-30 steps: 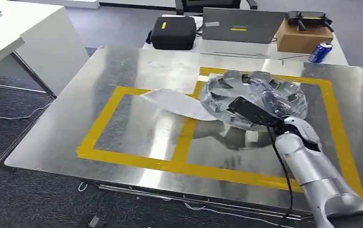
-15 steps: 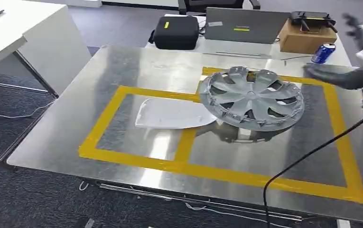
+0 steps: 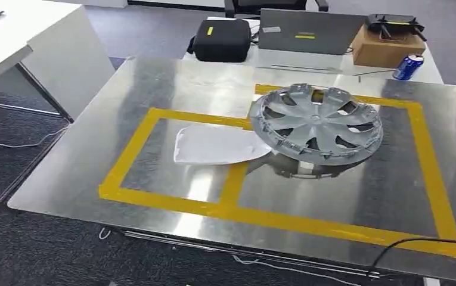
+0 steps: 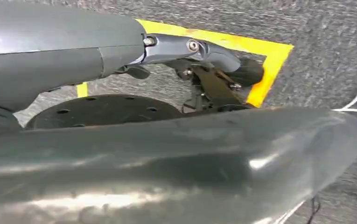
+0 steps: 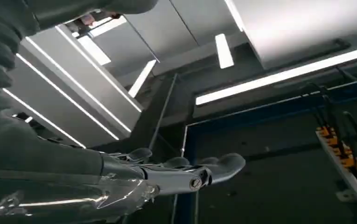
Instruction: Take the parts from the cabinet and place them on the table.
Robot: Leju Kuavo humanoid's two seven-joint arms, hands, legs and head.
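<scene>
A silver wheel cover lies tilted on the steel table, inside the right yellow-taped rectangle. A flat white part lies beside it, its edge tucked under the cover's left rim. My right hand shows in the right wrist view, raised toward the ceiling lights with fingers stretched out and nothing in it. My left hand shows in the left wrist view, hanging over carpet and yellow floor tape, fingers extended and holding nothing.
Behind the table stand a black case, a grey laptop, a cardboard box and a blue can. A white desk is at the far left. A black cable crosses the table's near right corner.
My right hand has let go of the wheel cover, swung up and to the right, and left the head view. The cover and the white part have settled on the table.
</scene>
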